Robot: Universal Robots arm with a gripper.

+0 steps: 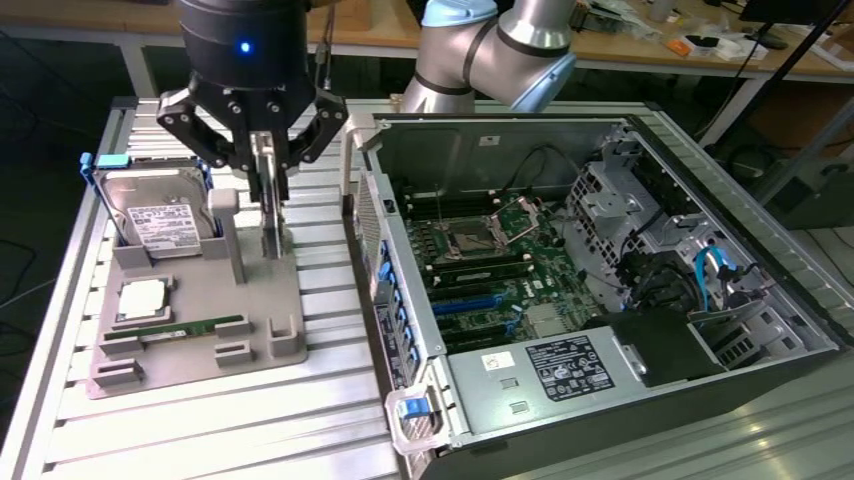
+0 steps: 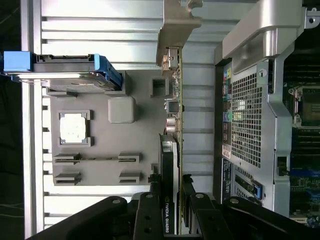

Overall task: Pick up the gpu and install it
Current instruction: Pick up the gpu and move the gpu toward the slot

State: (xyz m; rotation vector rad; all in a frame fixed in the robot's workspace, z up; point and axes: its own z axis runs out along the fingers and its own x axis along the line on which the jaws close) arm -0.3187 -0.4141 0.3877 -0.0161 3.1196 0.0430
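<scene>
Now grips the graphics card (image 1: 274,225) in the gripper (image 1: 271,170), set narrow, with a finger (image 2: 150,210) pressed on each flat face. Holds it upright on its long edge over the gray holder (image 1: 200,300), at the side toward the exterior view's right, nearest the computer case (image 1: 534,150). Cannot tell whether the lower edge rests in the holder's slot or hangs just clear. From the wrist, looks along the card's thin edge, with white lettering on its black cover between the fingers. Shares the holder with a hard drive (image 1: 160,215) propped upright toward the exterior view's left, a square processor (image 1: 143,298) lying flat, and a green memory stick (image 1: 180,328) in its groove, all well apart from the card. With the holder on a slatted metal table (image 1: 320,400), just beside the open case and its upturned motherboard (image 1: 494,270)
</scene>
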